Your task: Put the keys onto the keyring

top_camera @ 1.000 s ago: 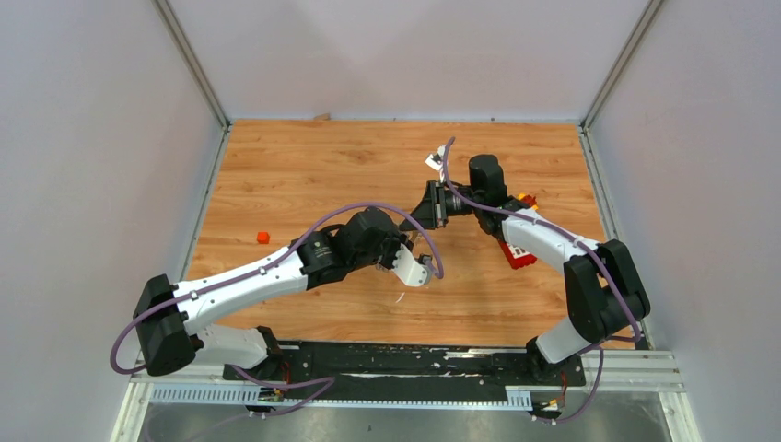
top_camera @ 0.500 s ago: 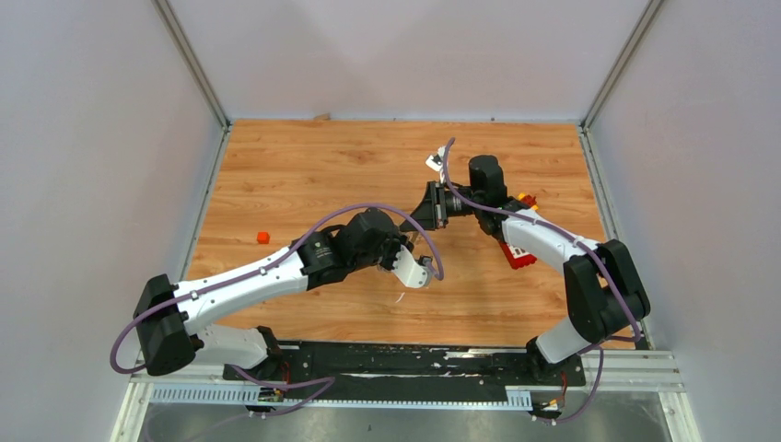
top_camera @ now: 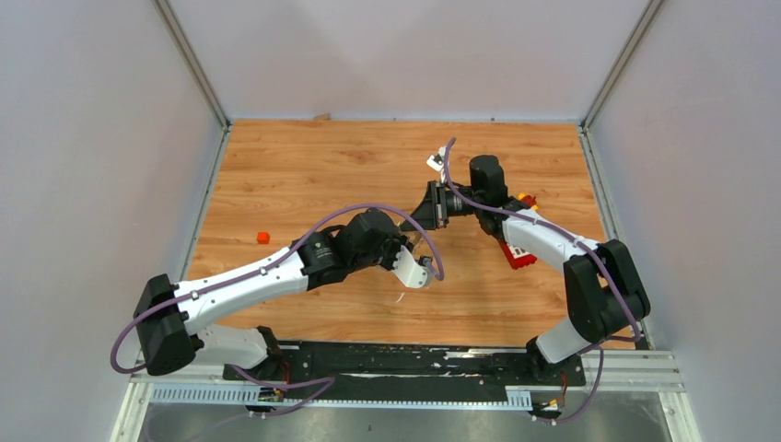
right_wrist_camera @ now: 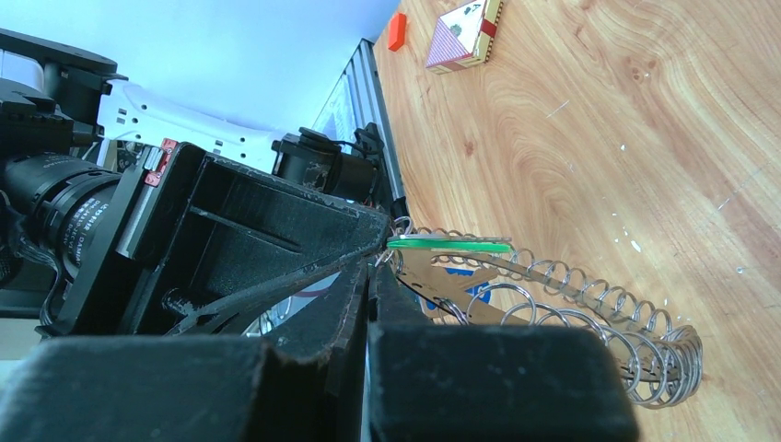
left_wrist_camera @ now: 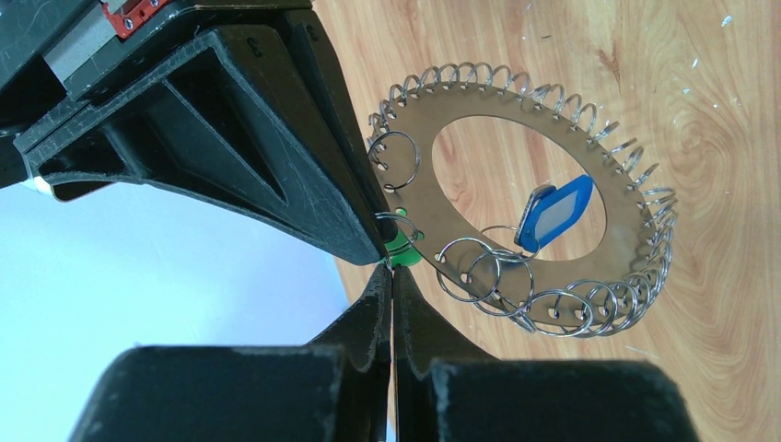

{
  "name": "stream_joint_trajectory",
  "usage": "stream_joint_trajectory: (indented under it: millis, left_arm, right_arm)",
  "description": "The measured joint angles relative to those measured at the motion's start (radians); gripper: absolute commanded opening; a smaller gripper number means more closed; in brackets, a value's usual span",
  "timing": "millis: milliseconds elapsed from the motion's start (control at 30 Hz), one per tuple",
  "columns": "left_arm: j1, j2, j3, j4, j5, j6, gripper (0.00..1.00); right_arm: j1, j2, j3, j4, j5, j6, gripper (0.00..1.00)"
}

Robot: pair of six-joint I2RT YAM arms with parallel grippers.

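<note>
We're meeting L hand (left_wrist_camera: 391, 276) & R hand (right_wrist_camera: 368, 276), both clenched, tip-to-tip at green key (left_wrist_camera: 402, 250), keyring (left_wrist_camera: 507, 103) held up in the air at the gripper tips.

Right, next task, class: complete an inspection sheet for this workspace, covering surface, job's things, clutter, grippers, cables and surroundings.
Surface: wooden tabletop, fine white specks.
Job's things: keyring, a silver disc rimmed with small split rings; blue key hangs on one ring; green key sits at the rim where both gripper tips meet.
Clutter: orange cube; red block partly under the right arm; patterned box.
Grippers: left gripper and right gripper both shut; which one grips the green key cannot be told.
Cables: purple cables loop along both arms.
Surroundings: pale walls on three sides.
</note>
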Motion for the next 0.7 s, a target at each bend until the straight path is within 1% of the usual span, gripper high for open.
stream_joint_trajectory:
  millis: [700]
  left_arm:
    - [0.0,0.01,0.0,0.001,0.001,-0.002,0.0]
  right_arm:
    - [-0.001,0.0,-0.002,0.004,0.0,0.0,0.0]
